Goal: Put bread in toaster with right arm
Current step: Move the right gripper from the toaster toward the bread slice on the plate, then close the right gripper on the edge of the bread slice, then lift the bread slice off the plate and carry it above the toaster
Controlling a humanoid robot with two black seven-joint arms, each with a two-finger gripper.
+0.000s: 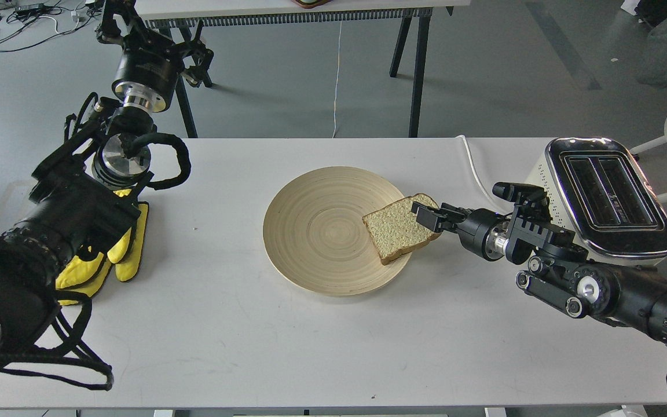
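Note:
The bread (396,233) is one tan slice with a brown crust. It lies flat on the right rim of a round pale wooden plate (316,231), partly overhanging it. The cream-white toaster (607,194) stands at the table's right edge with both chrome-framed slots empty. My right gripper (424,215) is low at the bread's right crust, touching or just over it; its dark fingers are apart. My left gripper (118,26) is raised beyond the table's far left corner, its fingers unclear.
The toaster's white cord (477,172) runs along the table to the far edge. Yellow gloves lie under my bulky left arm on the table's left side. Another table on black legs (417,69) stands behind.

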